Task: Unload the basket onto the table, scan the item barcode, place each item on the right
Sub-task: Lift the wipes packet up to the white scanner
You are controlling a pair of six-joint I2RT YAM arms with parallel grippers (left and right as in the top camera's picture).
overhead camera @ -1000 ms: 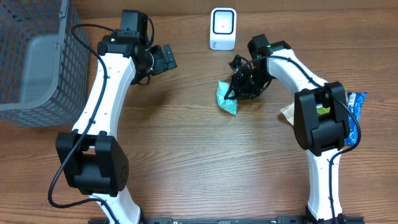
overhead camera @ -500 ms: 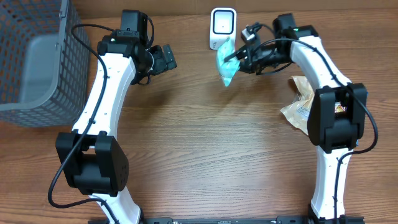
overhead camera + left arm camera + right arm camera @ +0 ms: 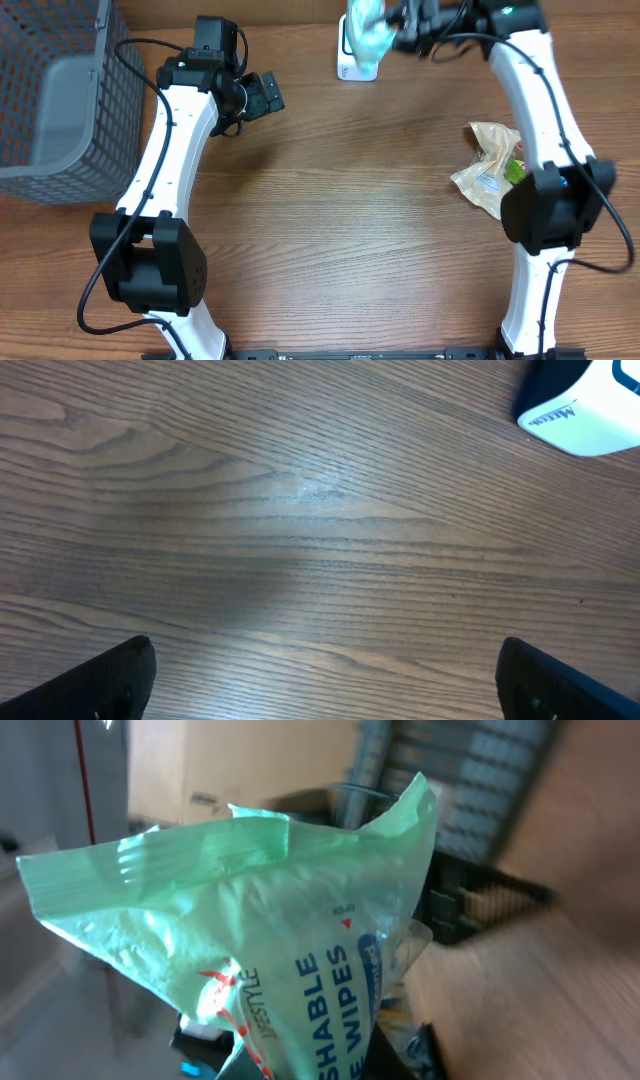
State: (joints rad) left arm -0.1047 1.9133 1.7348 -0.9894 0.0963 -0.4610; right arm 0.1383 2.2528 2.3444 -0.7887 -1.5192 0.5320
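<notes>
A pale green pack of wipes (image 3: 368,30) hangs raised at the far edge of the table, directly over the white barcode scanner (image 3: 349,68) and covering most of it. My right gripper (image 3: 396,28) is shut on the pack's right end. In the right wrist view the pack (image 3: 300,940) fills the frame, its printed face toward the camera, and hides the fingers. My left gripper (image 3: 268,95) hovers open and holds nothing, left of the scanner. In the left wrist view the left gripper (image 3: 330,690) shows bare wood between its fingertips, with the scanner (image 3: 585,410) at the top right corner.
A grey mesh basket (image 3: 60,90) stands at the far left. A crumpled tan snack bag (image 3: 490,165) lies on the table at the right, beside my right arm.
My right gripper has lifted the wipes pack off the table and carried it up and toward the far edge, to a spot over the scanner. The left arm has not moved.
</notes>
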